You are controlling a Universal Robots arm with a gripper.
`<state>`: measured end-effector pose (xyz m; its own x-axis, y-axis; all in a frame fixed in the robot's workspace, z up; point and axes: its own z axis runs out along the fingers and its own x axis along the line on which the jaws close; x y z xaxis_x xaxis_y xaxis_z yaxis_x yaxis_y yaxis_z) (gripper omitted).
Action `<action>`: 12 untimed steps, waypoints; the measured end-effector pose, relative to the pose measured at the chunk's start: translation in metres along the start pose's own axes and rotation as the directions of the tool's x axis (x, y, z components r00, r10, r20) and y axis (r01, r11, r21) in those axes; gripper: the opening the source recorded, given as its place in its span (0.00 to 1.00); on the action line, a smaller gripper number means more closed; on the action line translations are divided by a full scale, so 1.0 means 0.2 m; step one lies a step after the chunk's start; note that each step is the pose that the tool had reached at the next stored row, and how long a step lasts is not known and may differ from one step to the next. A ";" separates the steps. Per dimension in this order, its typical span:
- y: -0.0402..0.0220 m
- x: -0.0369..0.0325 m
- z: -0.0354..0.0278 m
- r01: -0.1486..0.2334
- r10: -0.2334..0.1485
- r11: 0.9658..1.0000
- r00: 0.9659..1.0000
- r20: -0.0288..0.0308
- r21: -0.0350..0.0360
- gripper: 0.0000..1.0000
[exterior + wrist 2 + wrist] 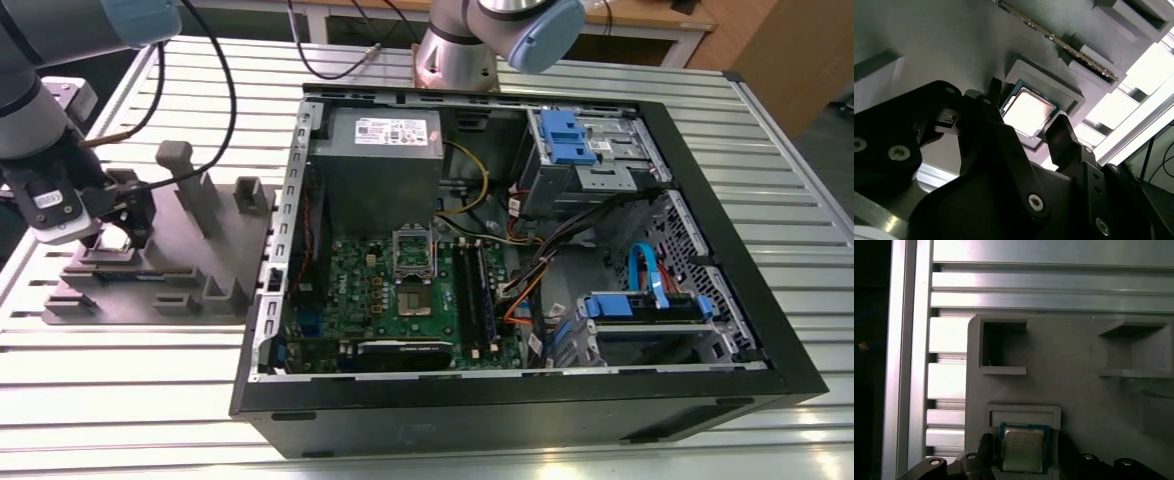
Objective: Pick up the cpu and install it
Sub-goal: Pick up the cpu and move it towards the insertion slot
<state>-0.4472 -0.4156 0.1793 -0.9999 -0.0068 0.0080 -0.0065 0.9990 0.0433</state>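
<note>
The pick-up step was judged to be in hand. In the exterior view the hand [123,228] was seen at the left of the frame, lowered over the grey holder tray [187,280] that lay on the slatted counter [134,400]. The cpu [1024,449] was seated flat in a shallow square recess of that tray, silvery top upward, as was shown in both wrist views. The black fingers [1059,132] were held apart, one on each side of the chip, and nothing was clamped. Whether either finger touched the chip's edge could not be told.

The install had not been made. The socket [415,298] on the green board inside the open computer case [534,410], at the centre of the exterior view, was seen with a dark centre and no chip in it. It lay well apart from the tray.

A grasp from this stance was judged to call for the fingers to be squared to two opposite edges, and for the chip to be kept level as it was lifted clear of the recess.

Faint print was seen on the cpu's top, and a white label [387,130] on the grey power-supply box [380,165]. Neither could be read.
</note>
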 end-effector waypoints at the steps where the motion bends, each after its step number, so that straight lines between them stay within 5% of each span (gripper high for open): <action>1: 0.000 0.000 0.000 0.000 0.000 1.000 1.000 0.000 0.000 0.63; 12: 0.000 0.010 0.000 -0.022 0.022 1.000 1.000 0.001 0.000 0.63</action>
<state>-0.4492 -0.4157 0.1792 -0.9999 0.0151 0.0079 0.0154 0.9989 0.0434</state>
